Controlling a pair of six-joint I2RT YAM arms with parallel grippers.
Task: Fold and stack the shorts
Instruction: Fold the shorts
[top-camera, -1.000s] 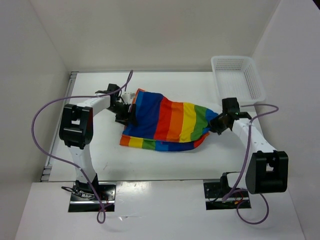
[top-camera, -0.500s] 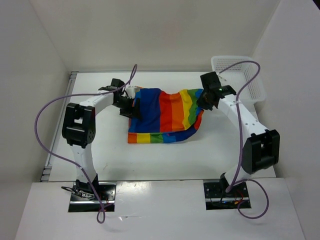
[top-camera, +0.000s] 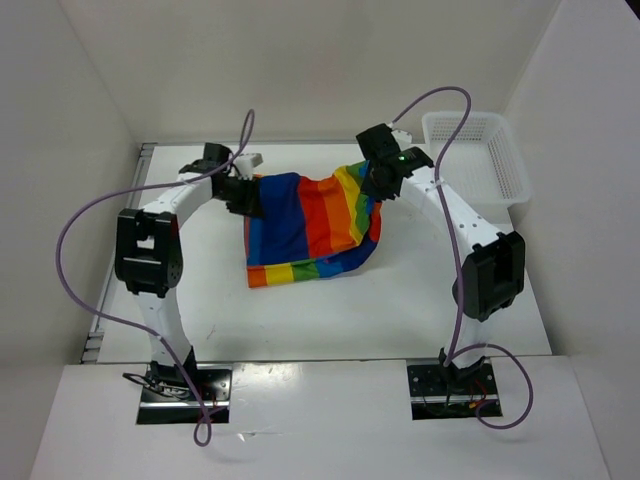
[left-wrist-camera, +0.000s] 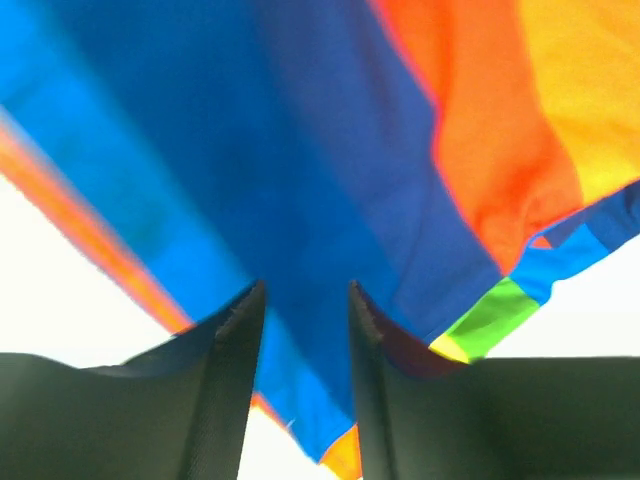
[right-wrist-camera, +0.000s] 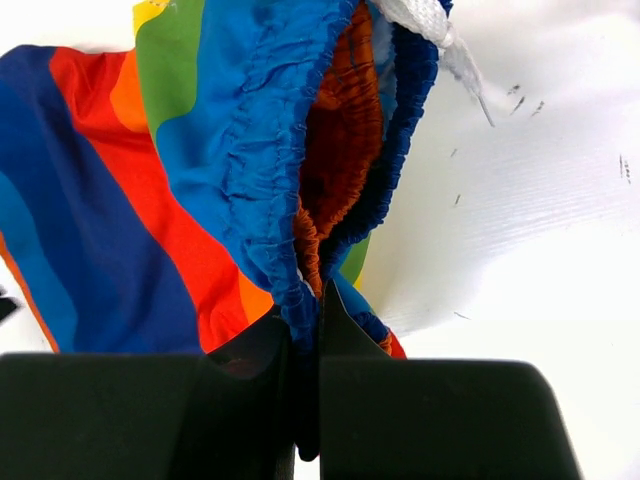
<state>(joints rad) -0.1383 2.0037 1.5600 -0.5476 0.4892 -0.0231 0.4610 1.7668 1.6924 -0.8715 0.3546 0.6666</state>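
The rainbow-striped shorts (top-camera: 310, 225) lie mid-table, their right side lifted and drawn over toward the left. My right gripper (top-camera: 372, 185) is at the raised upper right corner. In the right wrist view this gripper (right-wrist-camera: 308, 310) is shut on the gathered blue waistband of the shorts (right-wrist-camera: 120, 180), and the white drawstring (right-wrist-camera: 425, 20) hangs at the top. My left gripper (top-camera: 250, 195) is at the blue left edge. In the left wrist view its jaws (left-wrist-camera: 303, 290) stand apart, with blue fabric of the shorts (left-wrist-camera: 330, 150) filling the gap.
A white mesh basket (top-camera: 478, 160) stands at the back right of the table, near the right arm's elbow. White walls close the table in at the back and both sides. Purple cables loop above both arms.
The right gripper has carried the waistband corner left and toward the back, folding the shorts narrower. The left gripper has shifted slightly back, and its jaws have narrowed.
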